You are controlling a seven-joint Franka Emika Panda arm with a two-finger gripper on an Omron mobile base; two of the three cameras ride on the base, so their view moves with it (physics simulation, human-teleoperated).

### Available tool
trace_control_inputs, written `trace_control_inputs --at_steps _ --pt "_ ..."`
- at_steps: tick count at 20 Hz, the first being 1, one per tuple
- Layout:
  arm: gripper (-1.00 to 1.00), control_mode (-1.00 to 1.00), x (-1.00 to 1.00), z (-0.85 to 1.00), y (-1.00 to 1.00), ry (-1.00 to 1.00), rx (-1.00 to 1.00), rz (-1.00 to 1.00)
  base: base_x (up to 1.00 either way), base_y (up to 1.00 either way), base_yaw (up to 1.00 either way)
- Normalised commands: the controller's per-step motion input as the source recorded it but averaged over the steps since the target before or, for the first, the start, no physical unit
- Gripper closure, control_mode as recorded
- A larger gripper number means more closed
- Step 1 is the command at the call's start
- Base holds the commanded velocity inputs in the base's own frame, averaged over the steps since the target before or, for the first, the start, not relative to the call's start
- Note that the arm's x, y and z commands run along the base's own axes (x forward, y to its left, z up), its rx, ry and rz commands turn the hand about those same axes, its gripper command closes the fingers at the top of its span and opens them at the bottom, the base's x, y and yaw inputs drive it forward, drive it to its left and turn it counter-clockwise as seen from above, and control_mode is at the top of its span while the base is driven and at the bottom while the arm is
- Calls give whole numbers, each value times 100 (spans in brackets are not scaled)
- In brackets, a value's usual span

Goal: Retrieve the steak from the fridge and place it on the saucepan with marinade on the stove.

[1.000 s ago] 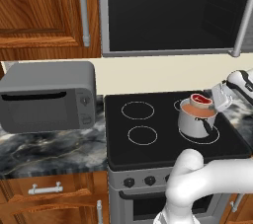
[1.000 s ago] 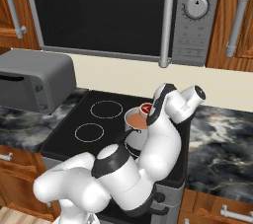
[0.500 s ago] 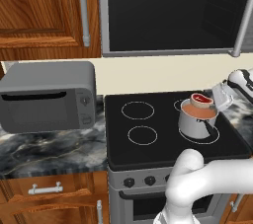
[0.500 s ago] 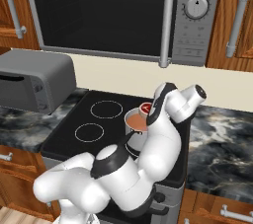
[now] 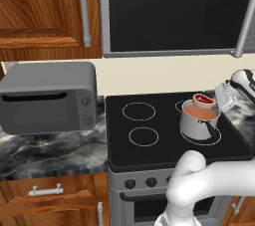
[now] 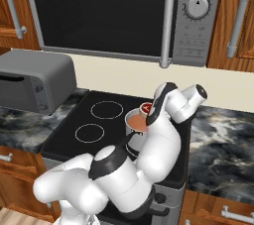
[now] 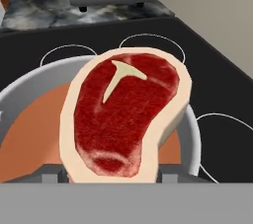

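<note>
You are holding the steak pinched between the gripper fingers, flat and level, so it can drop straight onto the marinade. It is hanging over the saucepan, which is sitting on the right front burner of the stove, and its far end is overhanging the pan's far rim. You are working with little slack there: the steak is narrower than the mouth, but it looks off-centre. The toaster oven is standing well apart, leaving the cooktop open.

no text can be read; the microwave display is blurred.
</note>
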Motion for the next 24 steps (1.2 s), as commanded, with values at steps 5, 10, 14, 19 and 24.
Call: trace_control_inputs --at_steps 5,10,14,19,24 --pt "100 -100 -8 7 10 0 -3 2 0 0 0" --pt "100 -100 -8 8 24 0 -5 1 0 0 0" --pt "100 -100 -7 0 27 0 -6 1 0 0 0" --pt "-100 -100 0 0 14 0 -7 1 0 0 0" --pt "-100 -100 0 0 -6 0 0 0 0 0 0"
